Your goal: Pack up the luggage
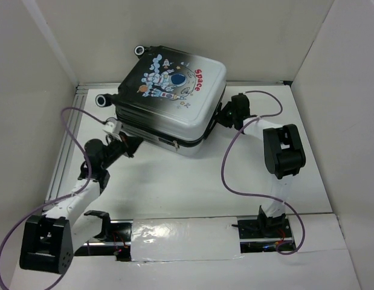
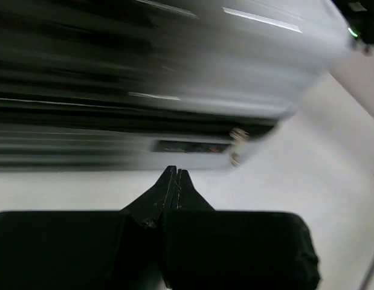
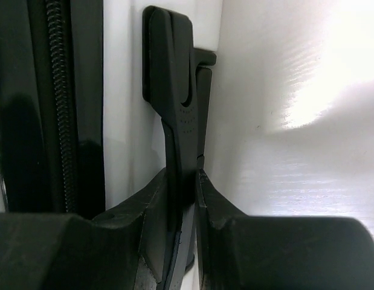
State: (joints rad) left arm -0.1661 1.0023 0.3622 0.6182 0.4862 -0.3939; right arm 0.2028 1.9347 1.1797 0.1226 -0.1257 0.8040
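The luggage (image 1: 171, 90) lies closed on the white table at the back centre, astronaut print and red "SPACE" facing up, black wheels at its far left. My right gripper (image 1: 226, 116) is at its right side. In the right wrist view it (image 3: 183, 178) is shut on the black handle (image 3: 174, 90), beside the white shell (image 3: 126, 90) and the zip (image 3: 57, 90). My left gripper (image 1: 133, 145) is by the front left side, shut with nothing in it. In the blurred left wrist view its tips (image 2: 175, 172) sit just short of the luggage (image 2: 174, 60), near the zip pulls (image 2: 237, 145).
White walls close in the table (image 1: 174, 187) on the left, back and right. An aluminium rail (image 1: 63, 157) runs along the left edge. Purple cables (image 1: 226, 175) loop from both arms. A taped strip (image 1: 180, 238) lies between the arm bases.
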